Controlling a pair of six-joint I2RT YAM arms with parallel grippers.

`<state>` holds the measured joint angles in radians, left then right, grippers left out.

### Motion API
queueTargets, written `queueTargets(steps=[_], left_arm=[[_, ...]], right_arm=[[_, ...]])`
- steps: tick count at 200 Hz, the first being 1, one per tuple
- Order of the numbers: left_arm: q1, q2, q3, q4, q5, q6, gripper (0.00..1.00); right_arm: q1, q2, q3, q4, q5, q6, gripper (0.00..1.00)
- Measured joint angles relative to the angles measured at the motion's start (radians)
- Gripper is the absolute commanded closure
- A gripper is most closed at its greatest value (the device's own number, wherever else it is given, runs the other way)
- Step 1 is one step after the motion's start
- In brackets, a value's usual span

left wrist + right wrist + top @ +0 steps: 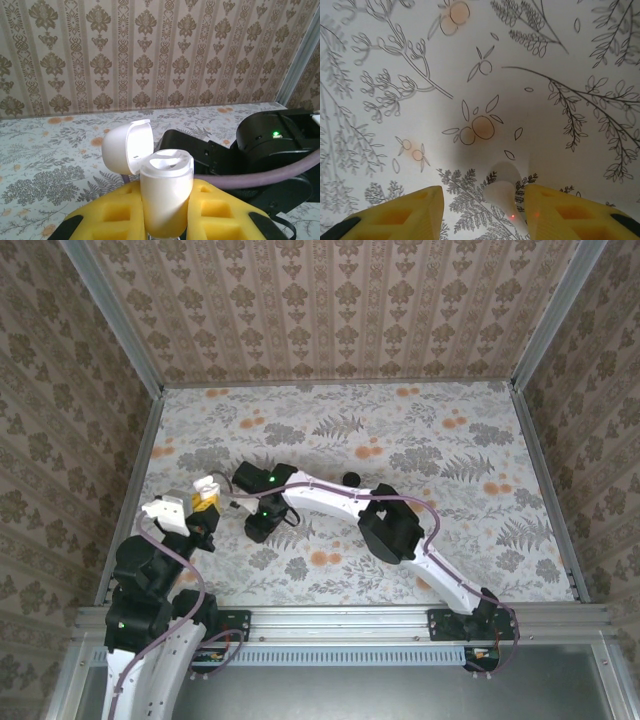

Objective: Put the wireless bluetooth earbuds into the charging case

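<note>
One pale earbud (504,197) lies on the bench (570,150) between the parted fingers of my right pincer (484,200); my left pincer (166,212) clamps the open charging case (165,175) upright. I should centre over the bud, then close gently.

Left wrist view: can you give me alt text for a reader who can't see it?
A white charging case stands upright with its lid flipped open, clamped between the yellow fingers of the left gripper. Behind it the black right arm, with a green light on, reaches over the floral table before a patterned wall.
</note>
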<state>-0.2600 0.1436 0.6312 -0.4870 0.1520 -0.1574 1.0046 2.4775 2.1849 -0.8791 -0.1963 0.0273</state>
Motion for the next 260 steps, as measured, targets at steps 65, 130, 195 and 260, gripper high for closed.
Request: queueTargets(steps=[65, 130, 195, 260], left_arm=[[0.0, 0.0, -0.014, 0.007, 0.0, -0.008, 1.0], [0.0, 0.001, -0.023, 0.022, 0.005, -0.026, 1.0], [0.0, 0.046, -0.108, 0.177, 0.14, -0.056, 1.0], [-0.01, 0.217, -0.204, 0.463, 0.327, -0.116, 1.0]], right_arm=[[0.011, 0.031, 0.037, -0.046, 0.042, -0.033, 0.63], [0.009, 0.038, 0.054, -0.068, 0.098, -0.007, 0.81], [-0.048, -0.047, -0.084, -0.063, 0.175, 0.122, 0.84], [-0.217, -0.421, -0.643, 0.114, 0.222, 0.317, 0.85]])
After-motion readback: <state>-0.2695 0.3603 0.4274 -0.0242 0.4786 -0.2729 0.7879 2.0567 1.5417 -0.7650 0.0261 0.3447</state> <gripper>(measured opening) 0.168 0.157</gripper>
